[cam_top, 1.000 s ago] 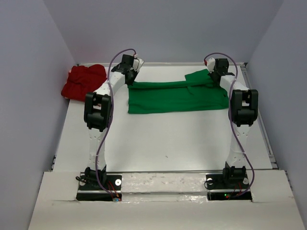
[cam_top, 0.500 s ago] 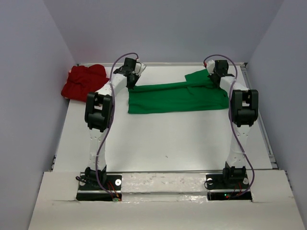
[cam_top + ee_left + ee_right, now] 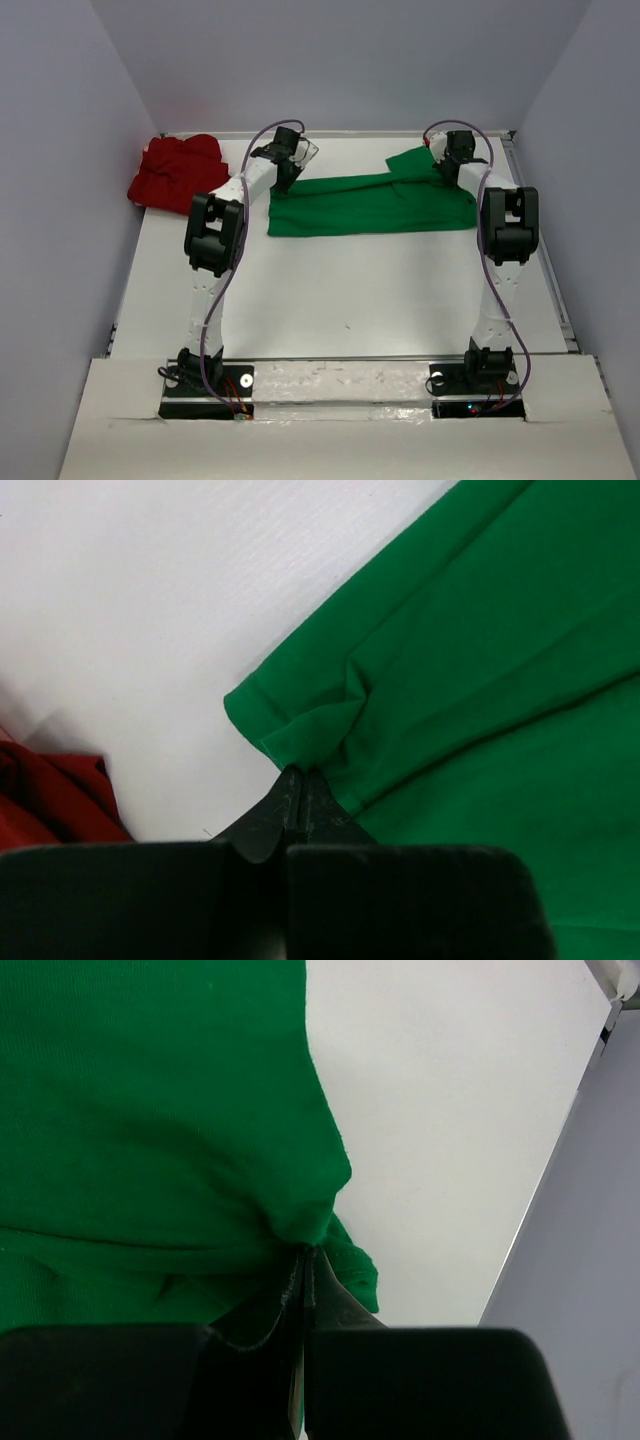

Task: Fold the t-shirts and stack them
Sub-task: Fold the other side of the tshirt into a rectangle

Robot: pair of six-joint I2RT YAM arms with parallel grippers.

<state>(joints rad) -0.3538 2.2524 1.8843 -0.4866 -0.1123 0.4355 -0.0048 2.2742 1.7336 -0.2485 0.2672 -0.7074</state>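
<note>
Corners of the bright green cloth t-shirt (image 3: 370, 205), by the white table's (image 3: 350, 290) far edge, are pinched in the closed left gripper (image 3: 303, 773) and right gripper (image 3: 305, 1252). The left one has carried its corner inward, starting a fold. The deep red cloth t-shirt (image 3: 178, 170) waits crumpled at the far left corner.

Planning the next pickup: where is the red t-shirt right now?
In the top view the red t-shirt lies bunched at the far left corner of the table by the wall, left of the left tool, which pinches the green t-shirt.
</note>
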